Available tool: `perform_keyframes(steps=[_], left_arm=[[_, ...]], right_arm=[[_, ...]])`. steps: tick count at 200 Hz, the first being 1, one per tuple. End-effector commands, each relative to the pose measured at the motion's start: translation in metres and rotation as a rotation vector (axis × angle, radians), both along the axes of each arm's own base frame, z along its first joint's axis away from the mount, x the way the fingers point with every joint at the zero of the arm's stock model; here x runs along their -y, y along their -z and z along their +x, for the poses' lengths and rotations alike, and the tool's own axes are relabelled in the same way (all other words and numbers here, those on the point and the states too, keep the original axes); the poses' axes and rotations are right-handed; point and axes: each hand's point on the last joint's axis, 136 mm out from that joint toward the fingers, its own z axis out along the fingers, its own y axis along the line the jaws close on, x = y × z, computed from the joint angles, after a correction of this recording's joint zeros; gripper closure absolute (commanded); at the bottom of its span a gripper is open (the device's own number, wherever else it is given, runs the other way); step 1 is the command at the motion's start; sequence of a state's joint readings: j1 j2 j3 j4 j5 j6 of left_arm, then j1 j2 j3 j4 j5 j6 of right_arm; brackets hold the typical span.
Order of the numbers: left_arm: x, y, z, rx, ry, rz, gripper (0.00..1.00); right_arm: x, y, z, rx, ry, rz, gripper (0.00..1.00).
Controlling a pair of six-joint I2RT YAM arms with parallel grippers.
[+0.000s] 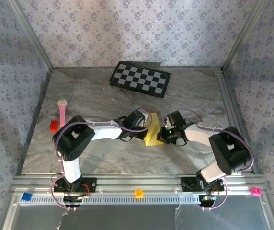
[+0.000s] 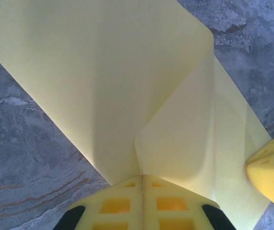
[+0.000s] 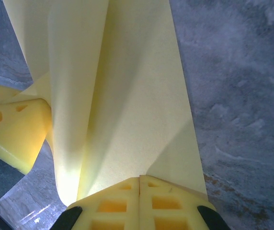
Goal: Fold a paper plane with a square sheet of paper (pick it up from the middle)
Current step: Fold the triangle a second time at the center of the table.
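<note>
Well, far to the left of the checkerboard [image 1: 140, 79] lie a red block [image 1: 53, 126] and a pink stick [image 1: 62, 111]. Closer to the arms than the checkerboard, the left gripper [image 2: 142, 179] is pinched tight on the yellow paper [image 1: 154, 127]. Its two fingers [image 2: 115, 206] press together on a folded edge. The paper is bent and partly folded over itself. On the paper's right side, the right gripper [image 3: 139, 178] is squeezed tight on it too.
</note>
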State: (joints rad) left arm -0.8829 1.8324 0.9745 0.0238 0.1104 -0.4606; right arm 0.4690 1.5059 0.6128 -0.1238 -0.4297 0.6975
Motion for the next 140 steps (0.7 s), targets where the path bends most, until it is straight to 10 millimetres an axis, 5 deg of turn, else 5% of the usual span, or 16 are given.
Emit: perform_keyframes(steps=[1, 140], left_arm=[[0.008, -0.014, 0.003, 0.022, 0.038, -0.04, 0.94], [0.011, -0.018, 0.007, 0.019, 0.1, -0.039, 0.94]], right_arm=[[0.014, 0.015, -0.008, -0.041, 0.008, -0.069, 0.99], [0.014, 0.015, -0.009, -0.04, 0.009, -0.065, 0.99]])
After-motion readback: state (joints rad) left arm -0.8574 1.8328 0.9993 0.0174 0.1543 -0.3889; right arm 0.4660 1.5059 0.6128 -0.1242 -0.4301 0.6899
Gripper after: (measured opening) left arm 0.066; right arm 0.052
